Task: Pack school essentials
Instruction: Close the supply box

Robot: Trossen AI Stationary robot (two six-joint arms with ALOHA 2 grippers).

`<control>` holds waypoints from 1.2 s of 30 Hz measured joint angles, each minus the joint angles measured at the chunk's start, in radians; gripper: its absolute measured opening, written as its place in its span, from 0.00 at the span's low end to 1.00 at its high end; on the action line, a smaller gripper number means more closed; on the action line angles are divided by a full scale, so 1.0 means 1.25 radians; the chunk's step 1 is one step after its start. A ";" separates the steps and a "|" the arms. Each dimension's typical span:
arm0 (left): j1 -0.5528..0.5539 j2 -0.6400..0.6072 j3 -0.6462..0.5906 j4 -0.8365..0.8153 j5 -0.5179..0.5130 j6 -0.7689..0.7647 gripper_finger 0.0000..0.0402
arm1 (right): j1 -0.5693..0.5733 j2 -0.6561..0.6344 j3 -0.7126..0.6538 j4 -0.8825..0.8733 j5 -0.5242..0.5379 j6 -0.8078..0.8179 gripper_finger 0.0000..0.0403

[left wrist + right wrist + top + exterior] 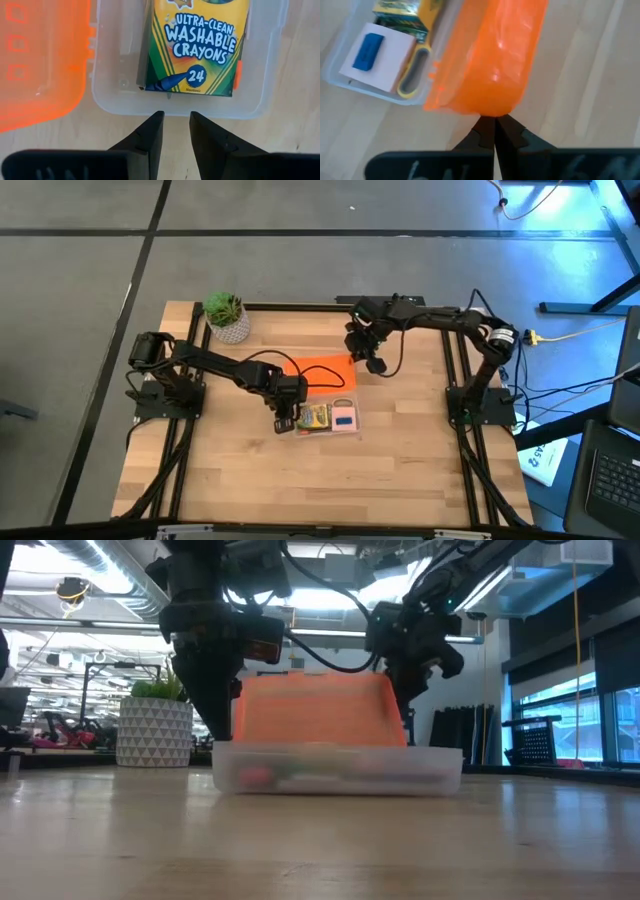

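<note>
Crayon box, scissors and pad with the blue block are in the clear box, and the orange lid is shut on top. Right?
Not quite: the orange lid is open, standing up behind the clear box, as the low view shows. The rest holds: crayon box, scissors and pad with the blue block lie inside.

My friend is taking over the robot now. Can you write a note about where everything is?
Left claw: slightly open, empty, at the box's edge.
Right claw: looks nearly shut at the orange lid's free edge; lid stands raised.
Inside the box: crayons, scissors, pink pad, blue block.
Plant stays out.
Left: close the lid.
</note>
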 joint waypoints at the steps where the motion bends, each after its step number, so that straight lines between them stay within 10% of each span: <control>1: 0.000 0.000 0.000 0.000 -0.001 0.001 0.23 | 0.004 -0.006 0.000 0.000 -0.003 -0.004 0.00; 36: 0.001 -0.057 0.000 -0.004 0.037 -0.011 0.23 | 0.059 -0.055 0.000 -0.023 -0.015 -0.010 0.00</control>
